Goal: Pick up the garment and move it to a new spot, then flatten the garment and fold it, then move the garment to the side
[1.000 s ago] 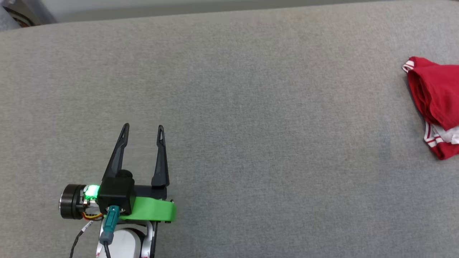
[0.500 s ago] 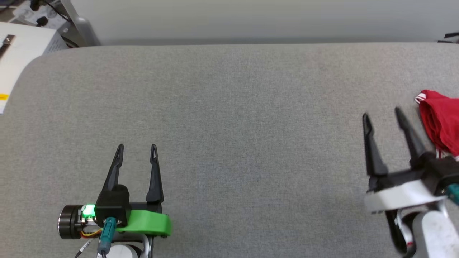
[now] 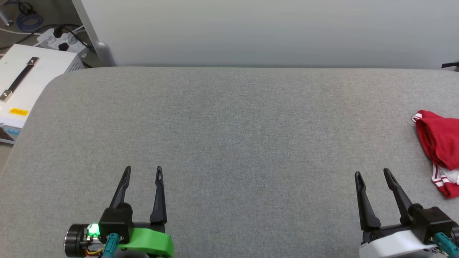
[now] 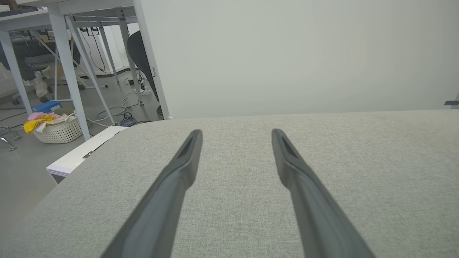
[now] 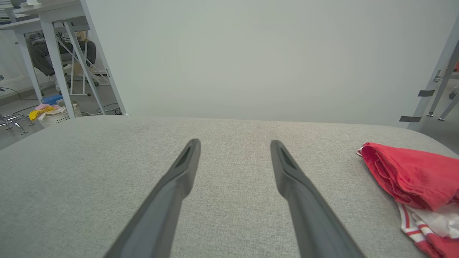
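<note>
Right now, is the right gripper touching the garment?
Apart. The head view shows a strip of bare grey surface between the open right gripper and the garment lying to its right.

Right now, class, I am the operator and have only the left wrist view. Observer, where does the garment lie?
Observer: In the head view, the garment lies at the far right side of the grey surface.
Operator: Is it spread flat?
Observer: No, it lies folded in a compact bundle.
Operator: Is the right arm on it?
Observer: No. The right gripper sits to the left of it and apart from it, jaws open and empty.
</note>
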Robot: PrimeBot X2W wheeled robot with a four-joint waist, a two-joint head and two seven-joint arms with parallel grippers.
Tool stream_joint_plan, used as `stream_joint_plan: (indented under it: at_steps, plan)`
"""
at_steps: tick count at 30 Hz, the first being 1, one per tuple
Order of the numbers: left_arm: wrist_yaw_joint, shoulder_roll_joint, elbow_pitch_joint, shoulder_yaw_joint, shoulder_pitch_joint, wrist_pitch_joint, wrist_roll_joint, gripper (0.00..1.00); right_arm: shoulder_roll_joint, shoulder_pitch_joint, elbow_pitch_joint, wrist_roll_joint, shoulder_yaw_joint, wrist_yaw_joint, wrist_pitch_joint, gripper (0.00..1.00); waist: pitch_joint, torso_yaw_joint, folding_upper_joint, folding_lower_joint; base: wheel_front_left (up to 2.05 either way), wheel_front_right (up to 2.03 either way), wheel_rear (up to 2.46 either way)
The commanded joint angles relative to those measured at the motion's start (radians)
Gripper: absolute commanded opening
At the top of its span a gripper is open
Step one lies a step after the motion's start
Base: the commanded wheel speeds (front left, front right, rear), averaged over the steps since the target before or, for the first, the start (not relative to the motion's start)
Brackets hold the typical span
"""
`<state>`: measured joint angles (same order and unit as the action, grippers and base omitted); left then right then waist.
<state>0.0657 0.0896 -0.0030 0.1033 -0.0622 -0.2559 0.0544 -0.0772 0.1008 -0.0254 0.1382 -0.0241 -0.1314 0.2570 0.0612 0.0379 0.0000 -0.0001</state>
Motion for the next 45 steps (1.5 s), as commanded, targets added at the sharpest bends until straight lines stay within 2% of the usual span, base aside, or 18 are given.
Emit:
stream_joint_plan:
  at_steps: [1,15,16,45]
  plan:
    - [-0.007,-0.005,0.004,-0.001,-0.017,-0.006,0.011,1.00,0.004,0.019,-0.008,-0.006,0.004,0.001,0.005,1.00,-0.009,0.002,0.0000,0.0001,0.00,0.00,0.00]
    - [-0.031,-0.018,0.032,-0.013,-0.041,-0.006,0.006,1.00,0.019,0.046,-0.015,-0.024,0.011,0.001,0.005,1.00,-0.023,-0.001,0.0000,0.0001,0.00,0.00,0.00]
    - [-0.027,-0.015,0.029,-0.011,-0.025,0.000,0.001,0.00,0.016,0.036,-0.009,-0.020,0.010,0.000,0.000,0.00,-0.023,-0.001,0.0000,0.0001,0.00,0.00,0.00]
    - [-0.035,-0.020,0.024,-0.031,-0.005,0.058,-0.012,0.00,0.018,0.005,-0.001,-0.046,0.013,0.000,-0.057,0.00,-0.031,-0.009,0.0000,0.0001,0.00,0.00,0.00]
